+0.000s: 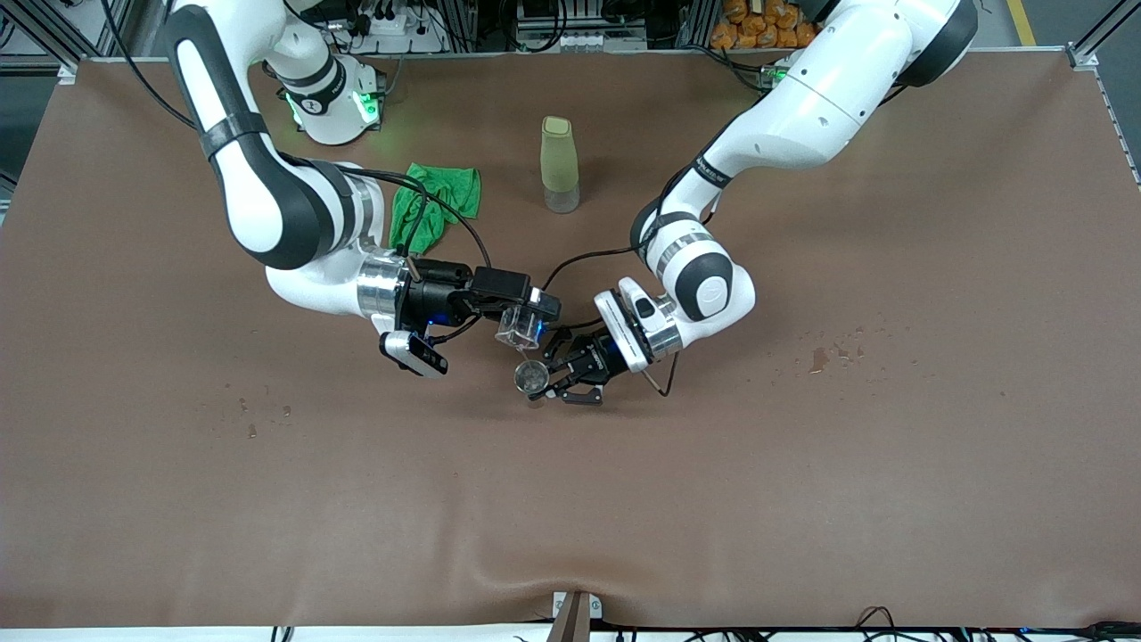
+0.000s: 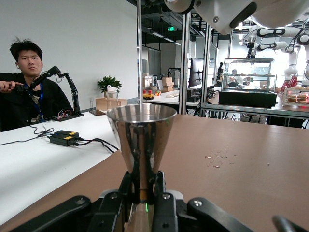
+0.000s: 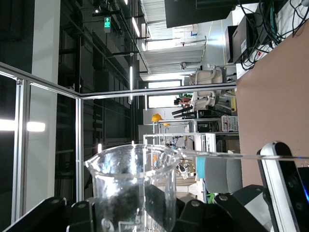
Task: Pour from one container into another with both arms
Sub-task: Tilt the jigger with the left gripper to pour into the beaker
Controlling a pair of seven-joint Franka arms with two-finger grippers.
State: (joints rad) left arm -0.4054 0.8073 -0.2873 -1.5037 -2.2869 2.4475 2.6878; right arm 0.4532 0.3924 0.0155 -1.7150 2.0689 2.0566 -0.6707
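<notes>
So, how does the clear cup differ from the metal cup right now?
The clear cup is see-through glass with a pouring lip; the metal cup is shiny silver and tapers to a narrow base. The clear cup is tipped on its side in the right gripper, while the metal cup stands upright in the left gripper, just below it. Both are small, and each is gripped by an arm.

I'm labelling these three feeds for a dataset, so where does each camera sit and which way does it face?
Front view: high across the table, facing both arms' bases; shows the right gripper tipping the clear beaker over the metal cup held by the left gripper, plus the green cloth and bottle.
Left wrist view: on the left wrist, looking along its black fingers pinching the metal cup's narrow stem.
Right wrist view: on the right wrist, rolled sideways, its fingers around the clear beaker.
Shared: front and each wrist view show that arm's cup.
</notes>
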